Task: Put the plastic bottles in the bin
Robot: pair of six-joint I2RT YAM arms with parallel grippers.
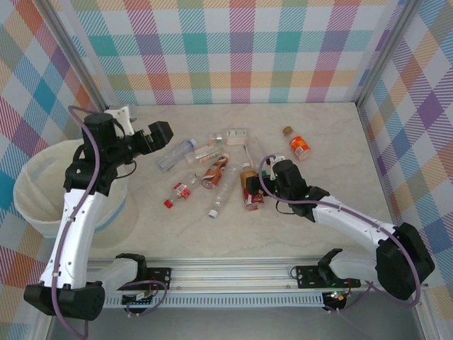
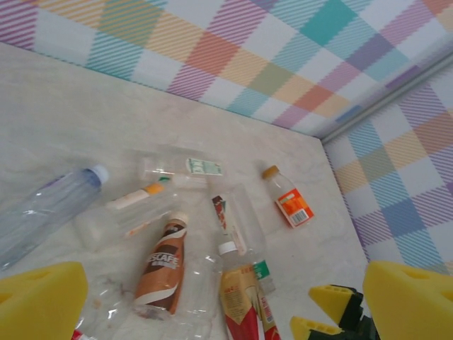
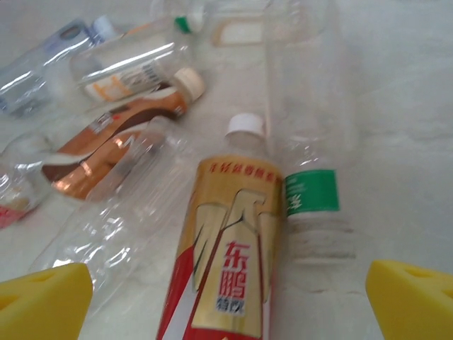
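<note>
Several plastic bottles lie scattered mid-table. My right gripper (image 1: 256, 184) is low over a gold-and-red labelled bottle (image 3: 230, 248). Its yellow fingers (image 3: 42, 301) stand open on either side of that bottle, not touching it. A clear bottle with a green label (image 3: 311, 198) lies just right of it, and a brown-labelled bottle (image 3: 120, 138) to the left. My left gripper (image 1: 161, 133) hangs open and empty above the table's left, between the bin (image 1: 28, 205) and the pile. The bin is a wide round bucket with a white liner at the left edge.
An orange-labelled bottle (image 1: 299, 145) lies apart at the back right. A clear bottle with a blue cap (image 1: 175, 154) is nearest the left gripper. A small red-capped bottle (image 1: 182, 191) lies toward the front. Checkered walls close the back and sides.
</note>
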